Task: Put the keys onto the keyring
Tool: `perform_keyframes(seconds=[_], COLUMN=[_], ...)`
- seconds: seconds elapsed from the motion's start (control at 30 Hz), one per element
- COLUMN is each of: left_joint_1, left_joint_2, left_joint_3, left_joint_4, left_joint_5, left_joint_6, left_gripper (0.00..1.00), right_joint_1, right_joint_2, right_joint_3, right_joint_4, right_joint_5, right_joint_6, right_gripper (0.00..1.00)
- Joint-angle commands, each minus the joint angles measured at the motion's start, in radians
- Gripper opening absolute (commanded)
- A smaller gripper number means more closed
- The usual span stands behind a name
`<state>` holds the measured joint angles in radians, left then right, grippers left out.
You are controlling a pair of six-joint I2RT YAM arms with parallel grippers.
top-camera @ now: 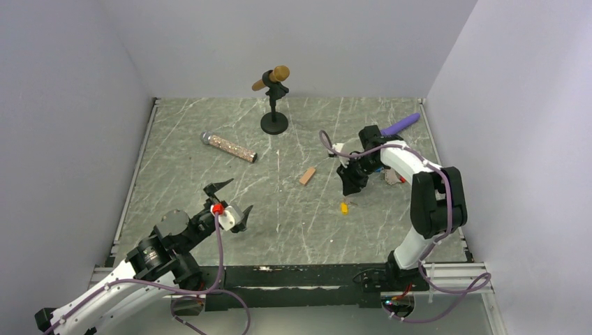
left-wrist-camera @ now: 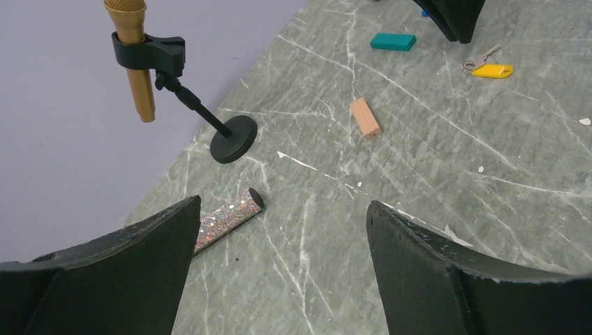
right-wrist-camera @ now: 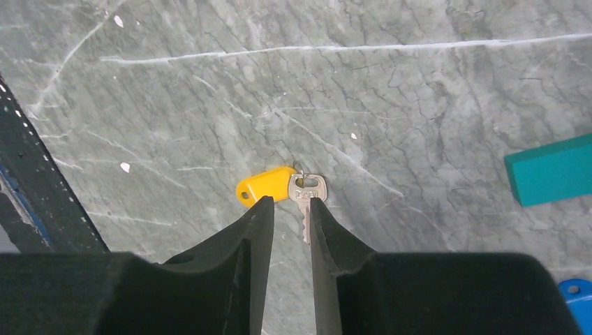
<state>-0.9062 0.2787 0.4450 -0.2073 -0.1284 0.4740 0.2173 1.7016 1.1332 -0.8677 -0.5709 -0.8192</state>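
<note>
Yellow tag (right-wrist-camera: pixel 265 187) and its silver key (right-wrist-camera: pixel 306 192) lie flat on the worktop (right-wrist-camera: pixel 419 91) — our right hand (right-wrist-camera: pixel 291 204) hangs directly above, jaws parted a sliver, gripping nothing. The blade runs between its fingertips, the head just beyond them. Our left hand (left-wrist-camera: pixel 284 204) is spread wide and empty — ready, we reckon, to assist.

The left gripper (left-wrist-camera: pixel 283 202) stands wide open above the table (left-wrist-camera: pixel 447 181). A glitter stick (left-wrist-camera: pixel 227 220) lies near one finger. Farther off are a gold microphone (left-wrist-camera: pixel 132 63) on a stand (left-wrist-camera: pixel 234 138), an orange block (left-wrist-camera: pixel 365 117), a teal block (left-wrist-camera: pixel 393 42) and a yellow-tagged key (left-wrist-camera: pixel 491 70). The black shape at the top edge is perhaps the right gripper (left-wrist-camera: pixel 454 14).
</note>
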Motion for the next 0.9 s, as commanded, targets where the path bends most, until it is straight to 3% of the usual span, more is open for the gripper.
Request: perform_keyframes(seconds=[0.0, 0.27, 0.37, 0.47, 0.63, 0.87], left_joint_1=[0.008, 0.040, 0.092, 0.182, 0.298, 0.302], left_joint_2=[-0.002, -0.003, 0.028, 0.110, 0.228, 0.258], left_joint_3=[0.014, 0.030, 0.064, 0.116, 0.163, 0.166], left_joint_4=[0.028, 0.033, 0.030, -0.016, -0.065, -0.084], left_joint_5=[0.014, 0.037, 0.001, 0.032, 0.119, 0.168], left_joint_6=[-0.015, -0.083, -0.207, -0.288, -0.299, -0.276], left_gripper=[0.92, 0.95, 0.99, 0.99, 1.00, 0.99], right_joint_1=[-0.048, -0.273, -0.396, -0.488, -0.511, -0.513], right_joint_2=[-0.053, -0.112, -0.129, -0.152, -0.144, -0.078], right_joint_3=[0.037, 0.028, 0.008, -0.028, -0.032, 0.059], right_joint_4=[-0.024, 0.006, 0.077, 0.215, 0.360, 0.246], right_joint_5=[-0.098, -0.280, -0.333, -0.291, -0.044, -0.127], right_joint_6=[-0.012, 0.026, 0.111, 0.284, 0.485, 0.374], right_gripper=[0.30, 0.33, 0.36, 0.38, 0.41, 0.45])
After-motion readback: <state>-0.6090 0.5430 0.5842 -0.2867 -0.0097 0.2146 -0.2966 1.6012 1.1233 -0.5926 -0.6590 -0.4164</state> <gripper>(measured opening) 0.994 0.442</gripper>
